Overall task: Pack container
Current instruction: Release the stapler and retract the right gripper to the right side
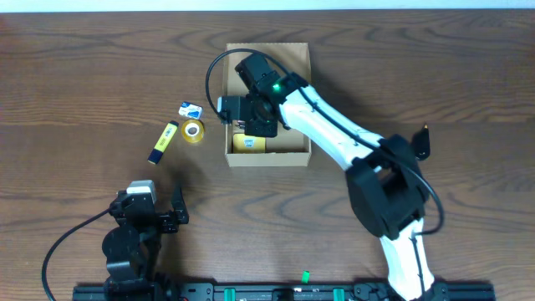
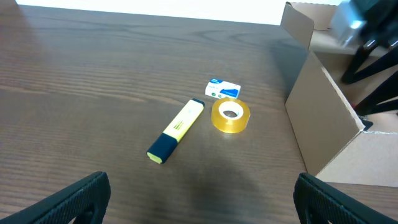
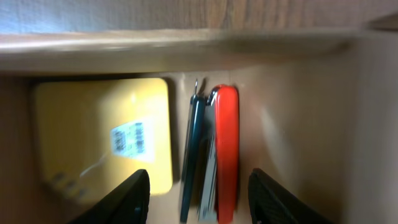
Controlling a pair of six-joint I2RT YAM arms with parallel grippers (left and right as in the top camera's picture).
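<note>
The right end effector (image 3: 202, 198) is inside the container (image 1: 284, 160), fingers apart and gripping nothing. In the wrist view a red item (image 3: 227, 149) shows between them, beside a yellow box (image 3: 102, 130) on the floor. The container sits open at mid-bench (image 1: 84, 67). Left of it lie a highlighter (image 1: 163, 142), a tape roll (image 1: 193, 131) and a small white-blue packet (image 1: 191, 109). The left end effector (image 2: 202, 202) is near the front edge, fingers apart, empty.

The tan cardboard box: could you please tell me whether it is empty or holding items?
Holding items: the tan cardboard box has a yellow square box and a slim red-and-dark tool on its floor.
</note>
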